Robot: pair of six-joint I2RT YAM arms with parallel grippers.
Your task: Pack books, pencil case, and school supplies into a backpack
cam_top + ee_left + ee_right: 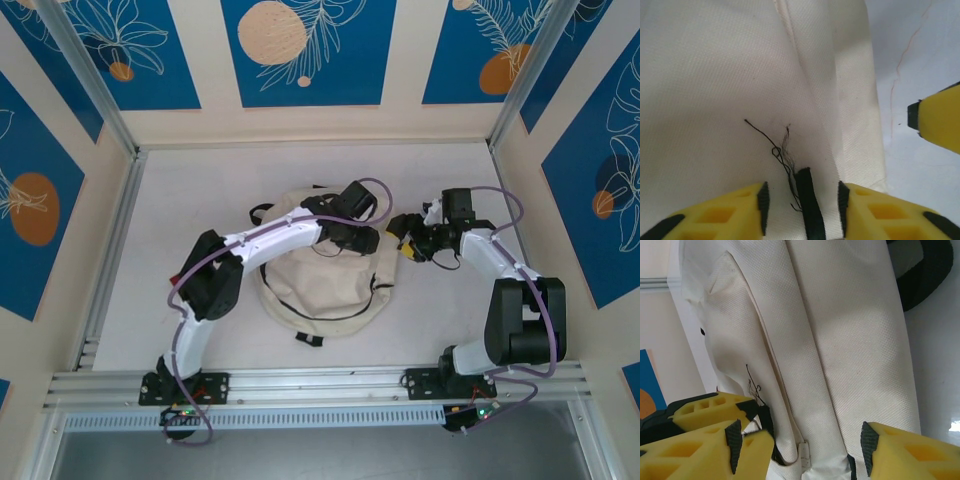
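While backpack [330,290] lies on table [180,200], left claw [802,199] straddles black tab [809,212]

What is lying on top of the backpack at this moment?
The left arm reaches over the backpack; the left gripper straddles a black tab. Fabric hides the inside.

The left arm [270,237] and right arm [497,260] are white-shelled with black joint housings, trailed by looping purple cables [174,296]. The left gripper [802,197] and right gripper [801,440] bear yellow jaws with black pads [763,200].
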